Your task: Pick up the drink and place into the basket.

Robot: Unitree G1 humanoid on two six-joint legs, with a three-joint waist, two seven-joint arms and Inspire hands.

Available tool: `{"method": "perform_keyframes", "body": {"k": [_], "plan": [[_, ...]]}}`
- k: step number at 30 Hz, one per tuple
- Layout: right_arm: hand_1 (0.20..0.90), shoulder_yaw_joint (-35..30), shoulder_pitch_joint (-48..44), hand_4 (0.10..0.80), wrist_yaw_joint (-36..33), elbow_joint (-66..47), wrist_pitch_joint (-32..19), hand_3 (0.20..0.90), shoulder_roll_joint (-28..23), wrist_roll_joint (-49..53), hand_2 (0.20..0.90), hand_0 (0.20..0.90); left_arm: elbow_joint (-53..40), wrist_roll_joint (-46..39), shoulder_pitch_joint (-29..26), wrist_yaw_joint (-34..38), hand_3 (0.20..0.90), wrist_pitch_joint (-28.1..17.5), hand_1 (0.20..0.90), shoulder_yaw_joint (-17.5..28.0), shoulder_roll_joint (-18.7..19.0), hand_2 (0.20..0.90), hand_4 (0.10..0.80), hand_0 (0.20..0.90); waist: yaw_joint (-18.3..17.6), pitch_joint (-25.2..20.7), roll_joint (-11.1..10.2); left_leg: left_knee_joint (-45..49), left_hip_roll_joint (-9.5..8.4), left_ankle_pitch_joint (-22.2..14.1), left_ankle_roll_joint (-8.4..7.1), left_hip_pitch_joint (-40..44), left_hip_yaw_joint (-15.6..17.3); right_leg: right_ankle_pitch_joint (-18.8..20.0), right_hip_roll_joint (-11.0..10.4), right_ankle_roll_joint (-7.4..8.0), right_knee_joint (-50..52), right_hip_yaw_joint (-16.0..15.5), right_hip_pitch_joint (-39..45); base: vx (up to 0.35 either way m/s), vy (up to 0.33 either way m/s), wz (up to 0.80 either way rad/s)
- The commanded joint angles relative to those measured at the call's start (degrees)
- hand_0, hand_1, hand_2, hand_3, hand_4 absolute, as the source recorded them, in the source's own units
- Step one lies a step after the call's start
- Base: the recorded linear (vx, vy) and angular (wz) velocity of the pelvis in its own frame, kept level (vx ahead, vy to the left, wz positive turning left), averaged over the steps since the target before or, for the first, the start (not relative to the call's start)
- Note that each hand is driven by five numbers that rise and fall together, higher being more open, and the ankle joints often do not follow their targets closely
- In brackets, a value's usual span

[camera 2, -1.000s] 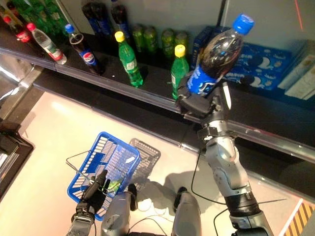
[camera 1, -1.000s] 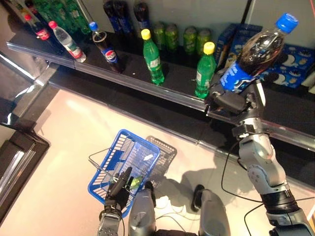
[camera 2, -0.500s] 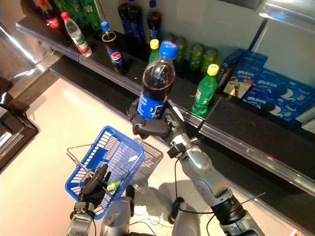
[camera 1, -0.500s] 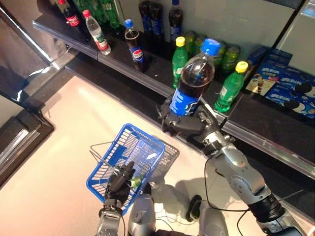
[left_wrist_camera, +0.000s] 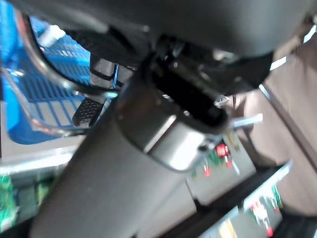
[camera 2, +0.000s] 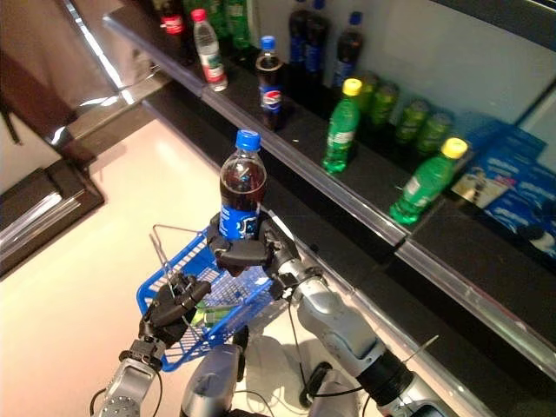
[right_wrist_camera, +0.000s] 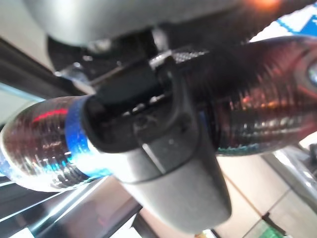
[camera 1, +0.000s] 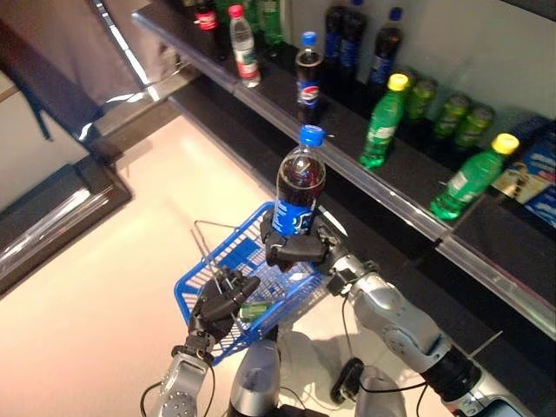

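A cola bottle [camera 1: 299, 184] with a blue cap and blue label stands upright in my right hand [camera 1: 298, 249], whose fingers wrap its lower body. The right wrist view shows the same bottle [right_wrist_camera: 267, 94] crossed by that hand's dark fingers [right_wrist_camera: 148, 124]. The bottle hangs just above the far rim of a blue wire basket [camera 1: 195, 276]. At the basket's near side my left hand [camera 1: 221, 300] curls on its wire handle [left_wrist_camera: 29, 106]. A small green item [camera 1: 254, 308] lies inside the basket.
A long dark shelf [camera 1: 408, 204] runs behind, carrying green bottles [camera 1: 382, 122], a cola bottle [camera 1: 307, 74], a water bottle [camera 1: 246, 39] and green cans [camera 1: 452, 113]. Blue boxes [camera 1: 543, 174] sit at its right end. A dark low platform [camera 1: 52, 208] lies on the left.
The camera has shifted. My right hand has carried the cola bottle from high at the right, by the shelf, down and leftwards to just over the basket. My left hand has stayed on the basket.
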Motion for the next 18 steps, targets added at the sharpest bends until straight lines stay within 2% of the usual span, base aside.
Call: {"method": "perform_keyframes", "body": {"k": [1, 5, 9, 14, 18], "plan": [[0.300, -0.5, -12.2, 0.100, -1.9, -3.2, -6.8, 0.200, 8.2, -2.4, 0.300, 0.300, -17.4, 0.7, -4.6, -11.9, 0.200, -5.3, 0.300, 0.5, 3.9, 0.300, 0.100, 0.300, 0.9, -8.2, -2.6, 8.5, -4.59, 6.6, 0.99, -6.6, -4.5, 6.7, 3.7, -2.17, -14.3, -2.5, 10.3, -0.001, -0.004, 0.13], [0.300, 0.7, -13.2, 0.100, -4.1, 1.0, -6.1, 0.200, 8.8, -3.7, 0.300, 0.300, -21.1, 1.7, -5.8, -13.9, 0.200, -2.5, 0.300, -0.9, 5.8, 0.300, 0.100, 0.300, 2.0, -7.7, -2.6, 8.4, -5.59, 6.2, 1.30, -7.2, -5.7, 7.0, 3.4, -1.99, -14.3, -3.5, 10.3, -0.005, -0.015, 0.23], [0.300, 1.8, -13.7, 0.100, -6.6, 8.4, -6.3, 0.200, 10.5, -1.8, 0.300, 0.300, -25.2, -1.0, -7.3, -17.1, 0.200, 1.6, 0.300, -1.9, 7.1, 0.300, 0.100, 0.300, 3.7, -6.9, -2.5, 8.9, -6.57, 5.6, 1.40, -7.8, -7.2, 7.0, 3.2, -1.85, -13.9, -4.9, 10.2, -0.012, -0.021, 0.30], [0.300, 2.2, -13.4, 0.100, -8.7, 15.2, -5.9, 0.200, 11.9, -3.8, 0.300, 0.300, -27.1, -2.2, -8.2, -19.2, 0.200, 3.0, 0.300, -2.3, 8.2, 0.300, 0.100, 0.300, 4.8, -6.4, -2.6, 9.5, -7.17, 4.9, 1.53, -8.5, -8.0, 7.1, 2.9, -1.72, -13.6, -5.8, 10.1, 0.004, -0.029, 0.15], [0.300, 2.0, -12.0, 0.100, -10.2, 24.8, -3.2, 0.200, 13.3, -4.6, 0.300, 0.300, -28.8, -4.5, -8.6, -22.4, 0.200, 5.4, 0.300, -1.6, 8.1, 0.300, 0.100, 0.300, 6.1, -5.9, -2.8, 9.6, -7.66, 4.2, 1.58, -9.1, -8.9, 7.1, 3.0, -1.61, -13.6, -6.7, 10.0, 0.005, -0.047, 0.13]]}}
